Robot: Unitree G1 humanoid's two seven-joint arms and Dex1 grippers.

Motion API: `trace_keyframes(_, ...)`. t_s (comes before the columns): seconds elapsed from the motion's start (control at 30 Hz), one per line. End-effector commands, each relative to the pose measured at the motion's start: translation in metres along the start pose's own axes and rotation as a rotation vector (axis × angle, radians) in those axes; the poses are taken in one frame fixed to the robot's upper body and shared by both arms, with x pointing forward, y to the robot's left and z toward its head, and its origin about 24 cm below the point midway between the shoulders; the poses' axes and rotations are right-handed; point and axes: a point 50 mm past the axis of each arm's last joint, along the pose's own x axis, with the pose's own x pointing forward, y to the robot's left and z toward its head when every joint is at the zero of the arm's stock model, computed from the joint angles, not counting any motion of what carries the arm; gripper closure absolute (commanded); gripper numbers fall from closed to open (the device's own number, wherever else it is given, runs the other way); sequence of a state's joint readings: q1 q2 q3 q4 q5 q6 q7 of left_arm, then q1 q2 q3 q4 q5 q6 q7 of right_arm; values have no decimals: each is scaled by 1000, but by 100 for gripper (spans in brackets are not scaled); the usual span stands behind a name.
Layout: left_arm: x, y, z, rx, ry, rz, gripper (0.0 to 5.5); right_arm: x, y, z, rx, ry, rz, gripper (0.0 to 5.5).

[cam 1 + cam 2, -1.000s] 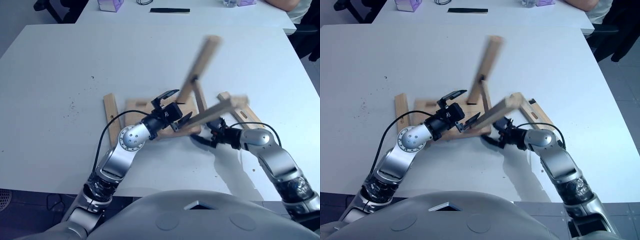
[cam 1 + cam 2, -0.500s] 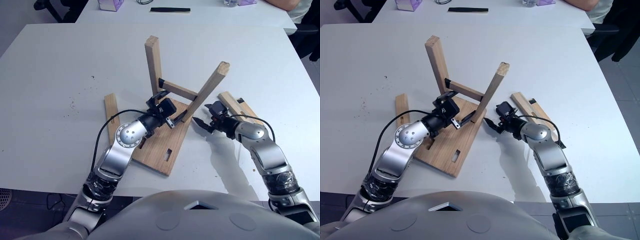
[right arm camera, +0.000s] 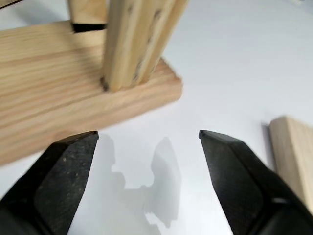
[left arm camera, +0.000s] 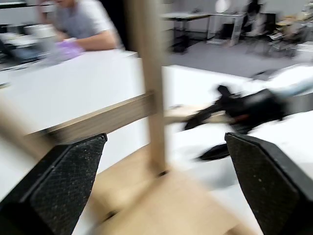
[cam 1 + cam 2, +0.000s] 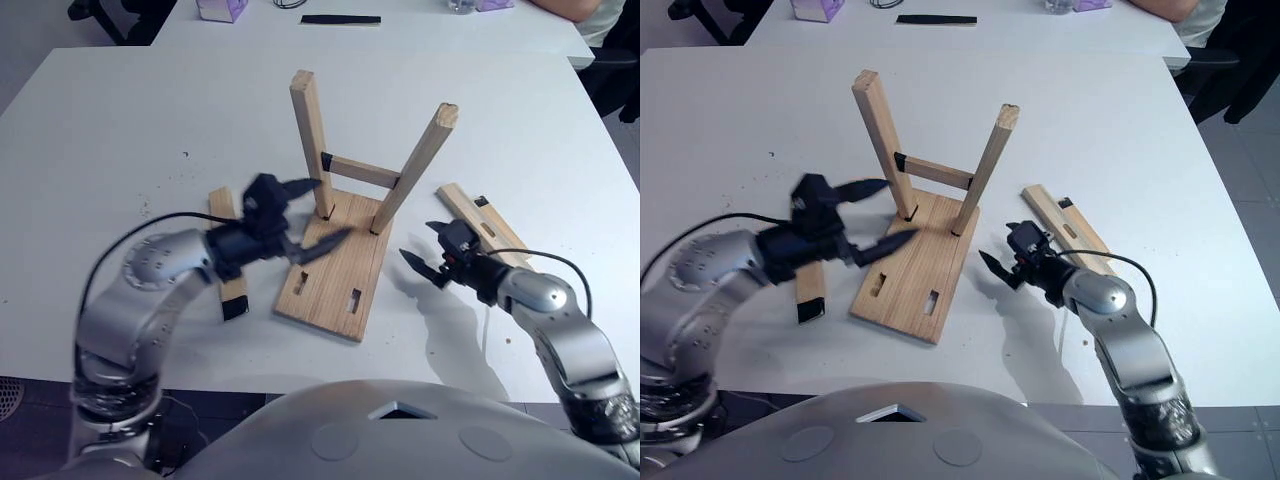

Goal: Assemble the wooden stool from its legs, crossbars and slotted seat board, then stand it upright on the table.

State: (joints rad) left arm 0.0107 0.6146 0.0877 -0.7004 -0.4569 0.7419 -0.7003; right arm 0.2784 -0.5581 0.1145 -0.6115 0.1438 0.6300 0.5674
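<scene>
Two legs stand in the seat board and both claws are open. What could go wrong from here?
1. The left claw hangs open close to the standing legs; a swing could tip them out of the seat board.
2. The right claw sits near the board's corner and may push it askew.

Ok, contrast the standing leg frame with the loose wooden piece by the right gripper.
The leg frame stands upright; the loose wooden piece lies flat on the table. The leg frame sits in the seat board; the loose wooden piece lies apart from it. Both are pale wood.
</scene>
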Motion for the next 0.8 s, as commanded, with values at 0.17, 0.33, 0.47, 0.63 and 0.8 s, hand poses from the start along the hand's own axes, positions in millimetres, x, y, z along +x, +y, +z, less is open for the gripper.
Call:
trace_keyframes(0.17, -19, 21, -68, 375, 360, 25, 101, 0, 9, 5, -69, 24, 84, 168)
trace_keyframes(0.33, -11, 2, -83, 363, 370, -100, 101, 28, 7, 0, -129, 33, 70, 168)
trace_keyframes(0.47, -1, -1, -85, 360, 358, -130, 101, 49, 4, 5, -150, -2, 43, 168)
trace_keyframes(0.63, 21, -1, -82, 341, 295, -114, 101, 64, -6, 15, -184, -38, -5, 168)
trace_keyframes(0.8, 30, 5, -82, 333, 268, -47, 101, 65, -13, 18, -197, -43, -6, 168)
